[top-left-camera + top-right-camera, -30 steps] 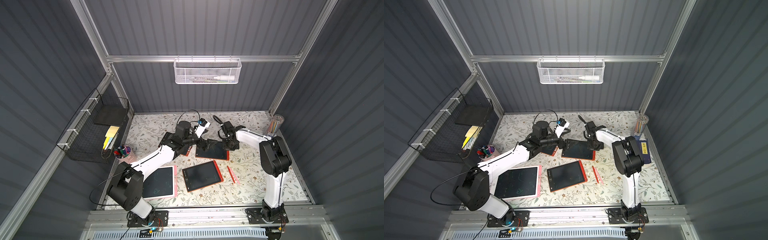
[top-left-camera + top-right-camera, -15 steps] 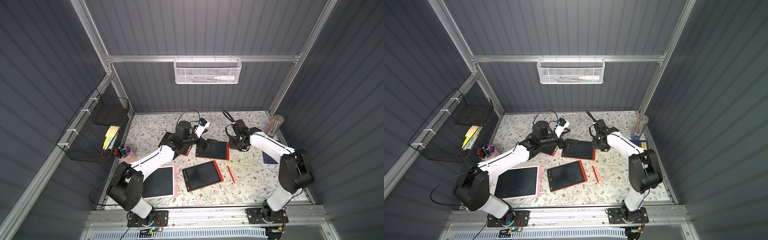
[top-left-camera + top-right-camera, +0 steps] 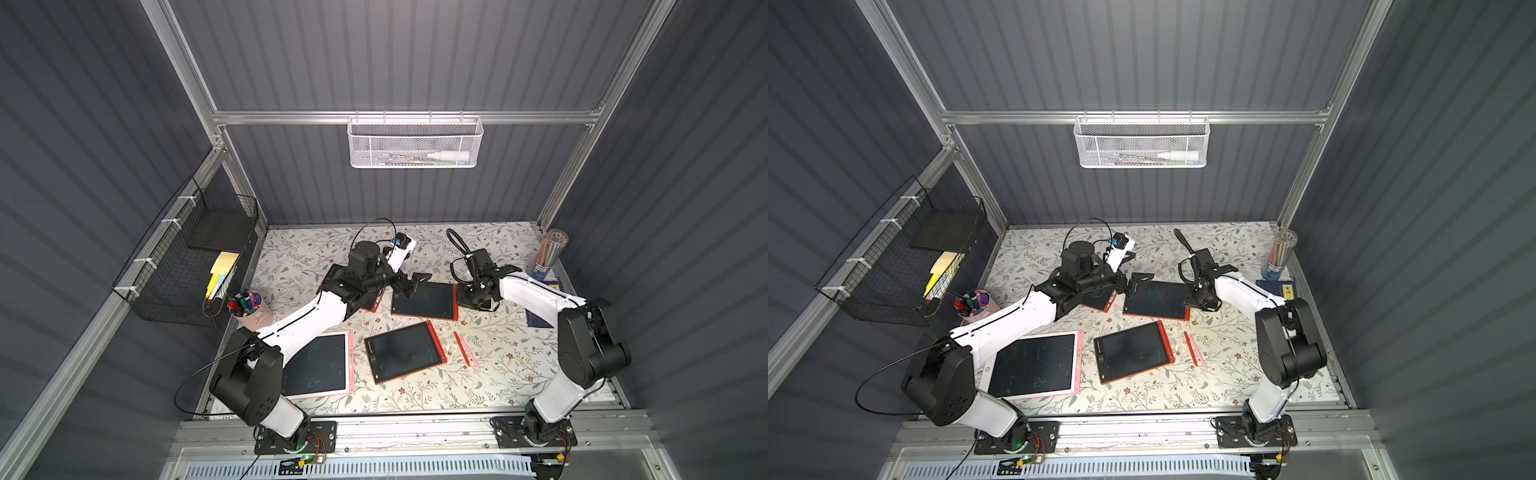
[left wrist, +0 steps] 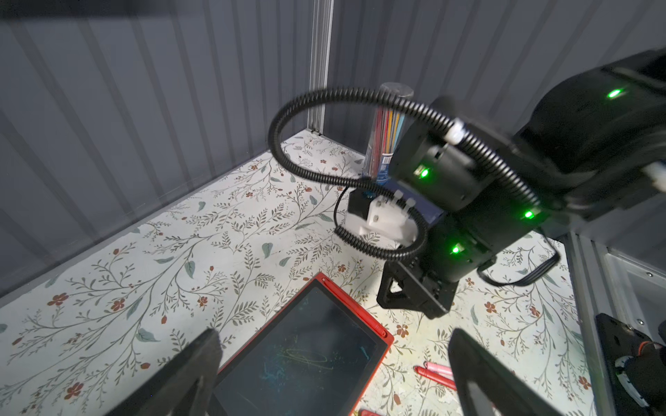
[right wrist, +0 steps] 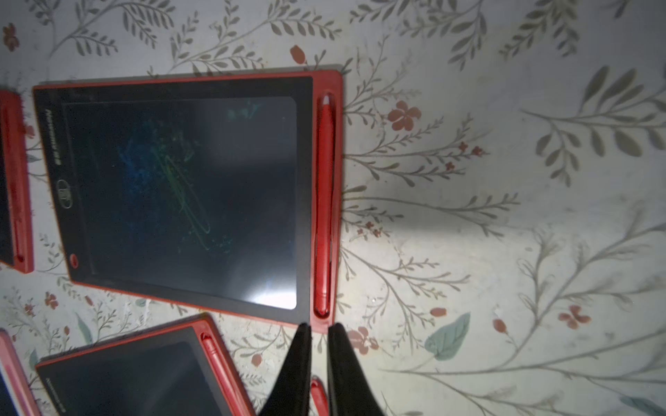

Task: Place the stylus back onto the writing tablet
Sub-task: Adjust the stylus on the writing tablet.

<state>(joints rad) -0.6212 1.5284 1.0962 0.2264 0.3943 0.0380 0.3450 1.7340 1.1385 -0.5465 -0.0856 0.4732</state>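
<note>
A red writing tablet point(image 3: 424, 300) lies at the far middle of the table, with a red stylus point(image 5: 324, 201) lying in the slot along its edge. My right gripper point(image 5: 319, 329) is shut on nothing and hovers just off that tablet's corner, at the end of the slot point(image 3: 473, 305). A loose red stylus point(image 3: 462, 348) and a pink stylus point(image 3: 473, 359) lie side by side on the table nearer the front. My left gripper point(image 3: 409, 282) stands wide open above the tablet's opposite corner, with nothing between its fingers point(image 4: 194, 360).
A second red tablet point(image 3: 403, 351) and a pink tablet point(image 3: 320, 365) lie near the front; a third red tablet point(image 3: 372, 303) is half hidden under my left arm. A pencil tube point(image 3: 548, 253), a blue book point(image 3: 540, 320) and a pink marker cup point(image 3: 249, 305) stand along the sides.
My right arm has swung outward to the right and its gripper has drawn a little away from the far tablet's edge, still shut. The left arm has shifted slightly to the left.
</note>
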